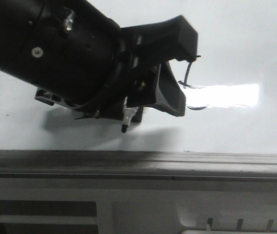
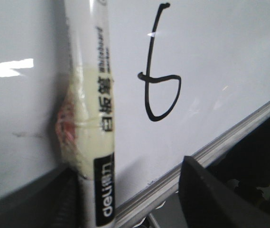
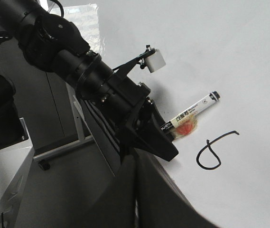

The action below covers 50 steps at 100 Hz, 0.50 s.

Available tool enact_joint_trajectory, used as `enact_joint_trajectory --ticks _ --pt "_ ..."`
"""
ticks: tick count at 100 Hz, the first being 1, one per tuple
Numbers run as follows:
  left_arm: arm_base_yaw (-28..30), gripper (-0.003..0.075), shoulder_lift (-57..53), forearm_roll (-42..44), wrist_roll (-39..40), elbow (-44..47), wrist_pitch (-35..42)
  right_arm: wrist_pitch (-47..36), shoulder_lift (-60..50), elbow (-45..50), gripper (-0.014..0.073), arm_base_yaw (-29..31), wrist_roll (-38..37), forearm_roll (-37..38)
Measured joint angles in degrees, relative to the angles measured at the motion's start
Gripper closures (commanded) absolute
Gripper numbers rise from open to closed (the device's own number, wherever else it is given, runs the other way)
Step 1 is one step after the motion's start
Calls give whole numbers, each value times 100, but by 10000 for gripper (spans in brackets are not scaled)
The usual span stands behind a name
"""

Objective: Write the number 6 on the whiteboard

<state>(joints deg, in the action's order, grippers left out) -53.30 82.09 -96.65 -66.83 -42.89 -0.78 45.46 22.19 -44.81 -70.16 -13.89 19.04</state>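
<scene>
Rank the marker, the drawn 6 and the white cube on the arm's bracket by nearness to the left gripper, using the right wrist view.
1. The marker: clamped in the left gripper, pointing out over the whiteboard.
2. The number 6: on the board just past the marker.
3. The white cube: back up the arm on a bracket.

The left gripper (image 1: pixel 157 73) is beside the number 6 (image 1: pixel 189 80).

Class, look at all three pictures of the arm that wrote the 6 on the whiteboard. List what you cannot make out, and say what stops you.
- Front view: part of the number 6 is hidden behind the left gripper and washed out by glare.
- Left wrist view: the marker tip is cut off by the picture's edge, so contact with the whiteboard is unclear.
- Right wrist view: the right gripper's fingers are not seen apart, so open or shut is unclear.
</scene>
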Motion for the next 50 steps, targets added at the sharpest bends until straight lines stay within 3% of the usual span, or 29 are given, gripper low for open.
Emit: enact_joint_trajectory --ticks 32,46,50 --pt "184 233 -1167 116 -19 129 1132 254 0 0 657 0 0 0" --pt "209 299 -1876 322 -44 214 1265 330 0 0 657 0 0 0" --pt "209 348 -2067 344 -79 264 1300 338 0 0 657 0 0 0"
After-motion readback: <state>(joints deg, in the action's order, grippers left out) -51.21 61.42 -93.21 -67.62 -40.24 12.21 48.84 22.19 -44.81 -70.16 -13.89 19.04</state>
